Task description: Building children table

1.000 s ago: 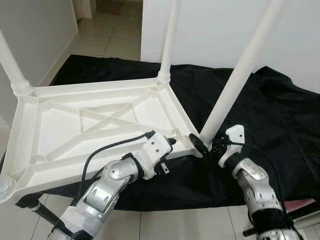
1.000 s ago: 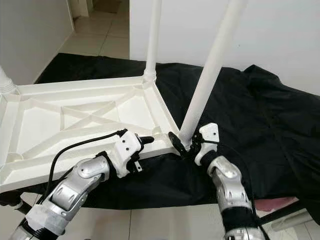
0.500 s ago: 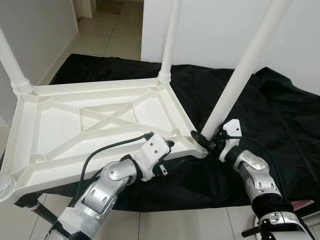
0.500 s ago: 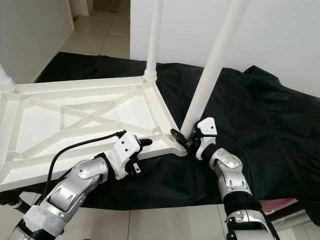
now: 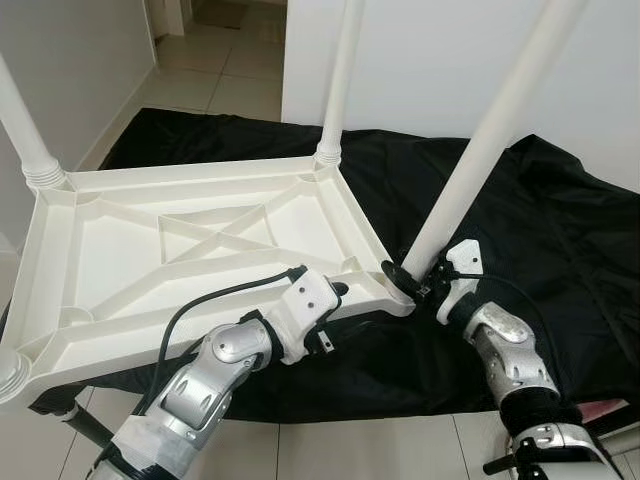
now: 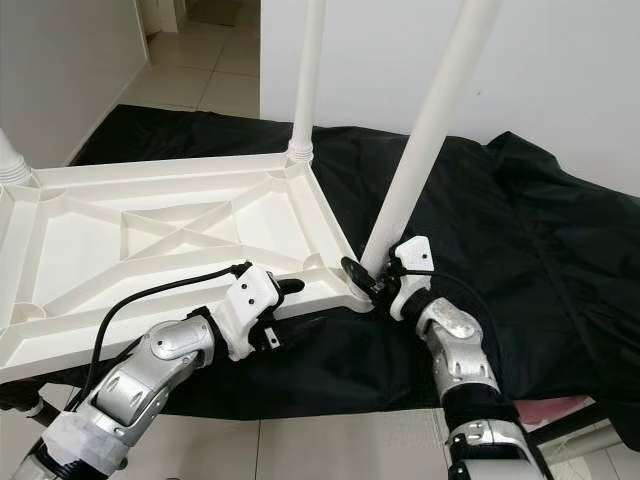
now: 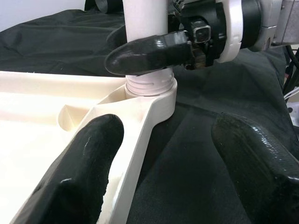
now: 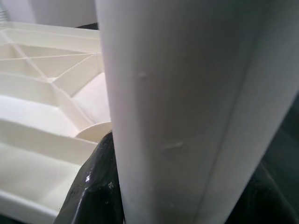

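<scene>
the white plastic tabletop point(image 5: 190, 250) lies upside down on a crumpled black cloth point(image 5: 540, 240), its ribbed underside facing up with a moulded cross brace in the middle and raised walls along the rim. smooth round white legs stand in its corners.

the right gripper point(image 5: 412, 284) is clamped on the near-right leg point(image 5: 478, 150) just above its threaded, ridged collar, where that tilted tube enters the round corner socket; one glossy black finger point(image 7: 149, 53) wraps the front of the tube, and the right wrist view has the matte cylinder pressed between the dark pads. the tabletop's corner sits directly under this gripper.

the left gripper point(image 5: 338, 293) rests at the tabletop's near rim, just beside that same corner, with its fingers spread apart: one rounded black finger point(image 7: 86, 158) lies inside the rim wall, the other point(image 7: 254, 158) over the cloth outside it, gripping nothing. the far leg point(image 5: 340, 75) rises upright well beyond both grippers; another ridged leg point(image 5: 25, 130) stands at the far-left corner.
</scene>
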Motion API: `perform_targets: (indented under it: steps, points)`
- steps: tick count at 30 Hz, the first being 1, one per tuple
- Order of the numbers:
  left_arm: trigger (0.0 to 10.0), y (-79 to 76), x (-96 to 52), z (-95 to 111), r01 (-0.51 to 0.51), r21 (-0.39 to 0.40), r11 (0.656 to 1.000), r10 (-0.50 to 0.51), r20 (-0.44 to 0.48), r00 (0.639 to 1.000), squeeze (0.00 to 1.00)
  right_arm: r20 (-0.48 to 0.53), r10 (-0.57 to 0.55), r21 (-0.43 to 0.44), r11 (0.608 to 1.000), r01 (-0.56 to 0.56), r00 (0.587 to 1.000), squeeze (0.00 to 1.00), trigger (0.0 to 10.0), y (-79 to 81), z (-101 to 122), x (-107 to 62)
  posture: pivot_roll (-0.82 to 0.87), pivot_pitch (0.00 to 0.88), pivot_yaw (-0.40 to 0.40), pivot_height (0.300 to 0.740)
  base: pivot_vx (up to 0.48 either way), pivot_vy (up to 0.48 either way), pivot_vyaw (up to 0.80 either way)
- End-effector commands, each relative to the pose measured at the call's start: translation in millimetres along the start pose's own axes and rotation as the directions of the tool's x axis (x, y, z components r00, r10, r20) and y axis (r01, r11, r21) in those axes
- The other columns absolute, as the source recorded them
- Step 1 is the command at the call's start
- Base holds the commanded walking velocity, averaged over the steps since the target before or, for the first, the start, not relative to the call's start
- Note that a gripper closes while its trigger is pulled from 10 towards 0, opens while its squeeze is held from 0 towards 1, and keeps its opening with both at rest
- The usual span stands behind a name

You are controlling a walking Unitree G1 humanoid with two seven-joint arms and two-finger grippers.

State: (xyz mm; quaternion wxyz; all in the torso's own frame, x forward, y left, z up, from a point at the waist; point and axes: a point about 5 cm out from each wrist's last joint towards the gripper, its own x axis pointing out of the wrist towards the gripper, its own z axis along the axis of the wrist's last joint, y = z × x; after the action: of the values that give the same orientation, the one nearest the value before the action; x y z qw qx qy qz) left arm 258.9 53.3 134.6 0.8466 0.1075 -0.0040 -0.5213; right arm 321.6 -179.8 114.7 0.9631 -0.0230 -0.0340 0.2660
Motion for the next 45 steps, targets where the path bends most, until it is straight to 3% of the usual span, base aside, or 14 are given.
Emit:
perform_targets:
  steps: [1,4,7,13,20,25,31,32,40,42,43,45]
  points:
    - [10.0,-6.5,2.1,1,0.114,0.002,0.994,-0.114,-0.006,0.993,0.00,-0.030,-0.082,0.019,0.996,0.083,0.996,0.00,10.0,-2.1,-7,-5.8,0.01,0.000,-0.089,0.740,0.000,0.000,0.00]
    - [10.0,-6.6,2.2,1,0.115,0.001,0.993,-0.115,-0.007,0.993,0.00,-0.027,-0.122,0.042,0.991,0.123,0.992,0.00,10.0,1.3,-8,-5.7,0.01,0.000,-0.088,0.740,0.000,0.000,0.00]
    - [10.0,-7.7,2.4,0,0.119,-0.002,0.993,-0.119,-0.007,0.993,0.00,-0.031,-0.247,0.086,0.965,0.249,0.969,0.00,10.0,8.0,-9,-6.7,0.00,0.000,-0.087,0.740,0.000,0.000,0.00]
    - [10.0,-7.9,2.6,0,0.121,-0.005,0.993,-0.121,-0.007,0.993,0.00,-0.031,-0.368,0.100,0.924,0.369,0.929,0.00,10.0,16.0,-8,-9.8,0.00,0.000,-0.087,0.740,0.000,0.000,0.00]
    - [10.0,-7.7,2.9,0,0.117,-0.009,0.993,-0.117,-0.005,0.993,0.00,-0.074,-0.601,0.149,0.782,0.605,0.796,0.00,10.0,37.7,-9,-15.1,0.00,0.000,-0.093,0.740,0.000,0.000,0.00]
    - [10.0,-8.0,3.9,1,0.117,-0.013,0.993,-0.117,0.000,0.993,0.00,-0.111,-0.618,0.169,0.760,0.627,0.778,0.00,10.0,53.0,-10,-13.4,0.00,0.000,-0.088,0.740,0.000,0.000,0.00]
    - [10.0,-5.8,5.2,0,0.122,-0.013,0.992,-0.122,-0.002,0.993,0.00,-0.101,-0.631,0.146,0.755,0.639,0.769,0.00,10.0,48.4,-5,-17.5,-0.01,0.000,-0.080,0.740,0.000,0.000,0.00]
    - [10.0,-5.7,5.2,0,0.121,-0.012,0.993,-0.121,-0.002,0.993,0.00,-0.100,-0.635,0.142,0.753,0.642,0.766,1.00,10.0,48.6,-5,-18.2,-0.01,0.000,-0.080,0.740,0.000,0.000,0.00]
    - [10.0,-3.3,5.6,1,0.113,-0.011,0.994,-0.113,0.002,0.994,0.00,-0.067,-0.619,0.160,0.768,0.621,0.783,1.00,10.0,49.1,1,-18.1,-0.01,0.000,-0.086,0.740,0.000,0.000,0.00]
    - [10.0,-3.3,5.5,0,0.108,-0.012,0.994,-0.108,0.003,0.994,0.00,-0.047,-0.600,0.165,0.784,0.599,0.798,1.00,10.0,47.3,5,-18.1,-0.01,0.000,-0.088,0.740,0.000,0.000,0.00]
    - [10.0,-3.5,5.3,0,0.105,-0.015,0.994,-0.105,0.004,0.994,0.00,-0.042,-0.563,0.174,0.809,0.561,0.825,1.00,10.0,46.2,5,-17.6,-0.01,0.000,-0.090,0.740,0.000,0.000,0.00]
    - [10.0,-3.5,5.3,-1,0.104,-0.015,0.994,-0.104,0.004,0.995,0.00,-0.043,-0.554,0.176,0.815,0.552,0.832,1.00,10.0,46.2,5,-17.5,-0.01,0.000,-0.090,0.740,0.000,0.000,0.00]
